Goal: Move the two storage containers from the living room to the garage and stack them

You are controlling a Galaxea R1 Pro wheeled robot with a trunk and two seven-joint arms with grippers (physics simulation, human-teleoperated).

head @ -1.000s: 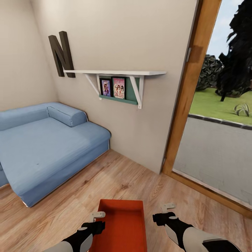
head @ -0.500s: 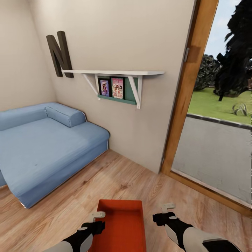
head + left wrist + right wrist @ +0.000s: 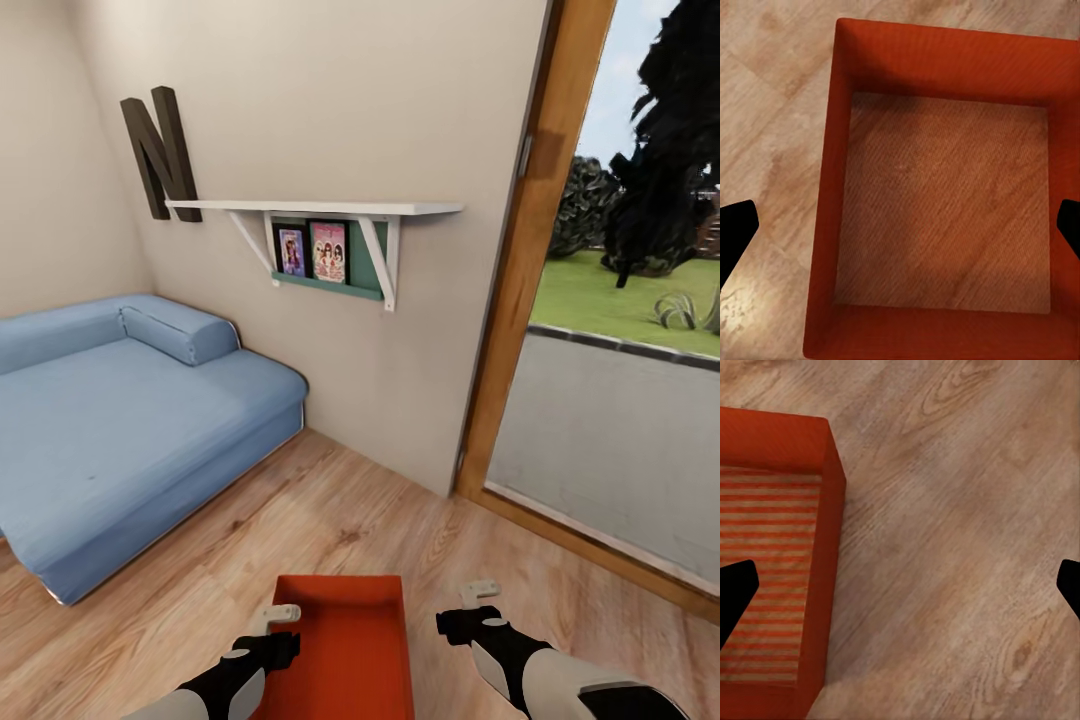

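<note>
While you face the sofa [image 3: 130, 420] corner, one red container [image 3: 350, 650] sits on the wood floor [image 3: 330, 520] between your arms — the second bin isn't visible. Your left gripper [image 3: 272, 622] hangs wide over its near wall, the right gripper [image 3: 478, 598] wide beside it over bare planks, holding nothing. The risk, I judge: closing unevenly could tilt or shove the bin — its walls look smooth.

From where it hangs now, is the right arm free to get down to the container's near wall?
Probably yes. The right gripper hangs open beside the storage container, over bare wood floor, with nothing between them.
</note>
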